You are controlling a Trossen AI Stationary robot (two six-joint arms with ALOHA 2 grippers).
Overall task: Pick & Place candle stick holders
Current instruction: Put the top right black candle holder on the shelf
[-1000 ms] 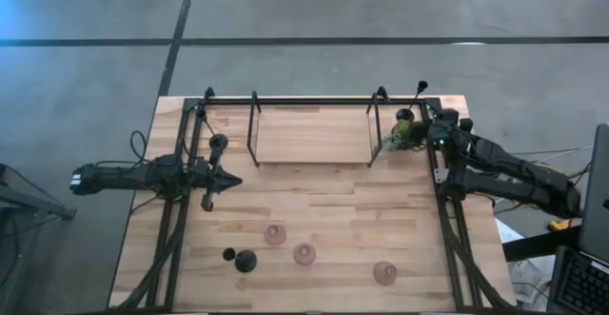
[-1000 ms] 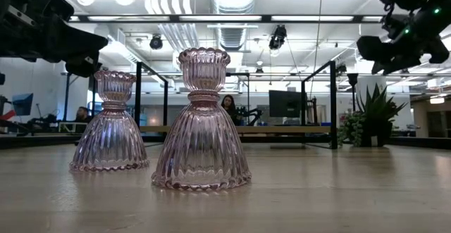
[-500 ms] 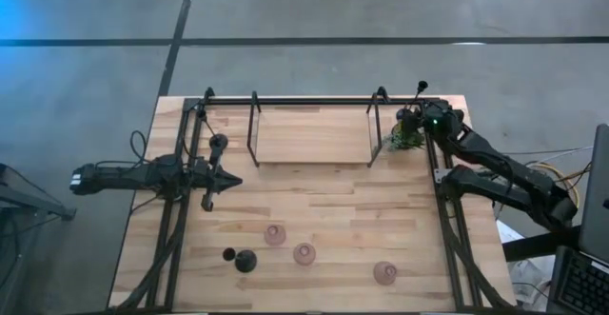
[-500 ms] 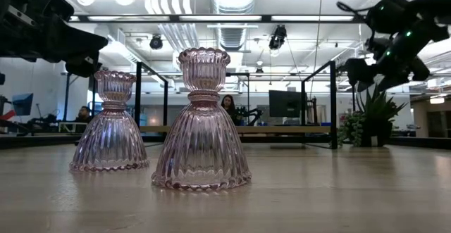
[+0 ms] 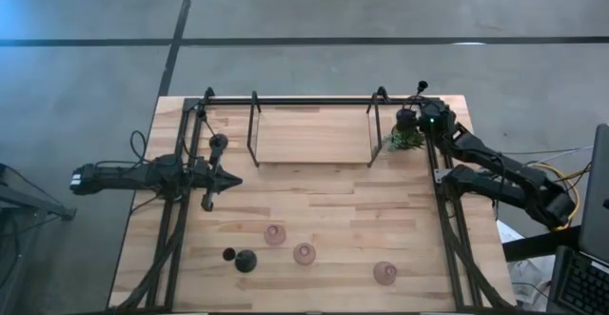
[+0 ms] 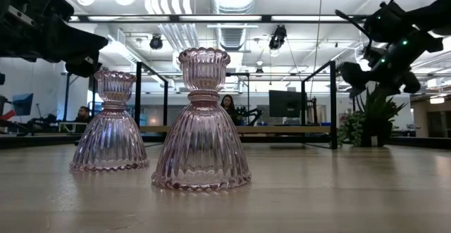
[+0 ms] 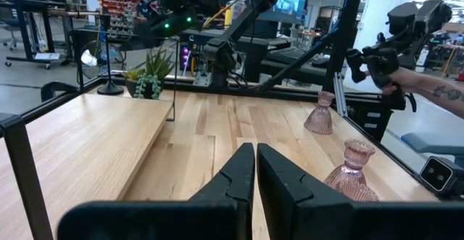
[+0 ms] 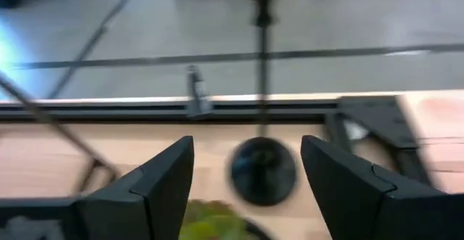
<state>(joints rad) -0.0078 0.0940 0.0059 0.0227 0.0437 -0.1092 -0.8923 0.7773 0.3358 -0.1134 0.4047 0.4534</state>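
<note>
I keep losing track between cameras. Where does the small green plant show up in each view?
High view: plant at the table's far right corner, under the right end effector.
Low view: right of centre, in the background.
Left wrist view: upper left, on the wood.
Right wrist view: green blur at the bottom edge.
Shared landmark: the black rack frame.

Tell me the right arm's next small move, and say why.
Probably lower the open right hand over the black candle stick holder at the table's far right corner, then close. Its thin stem stands upright, centred between the spread fingers, beside the green plant.
</note>
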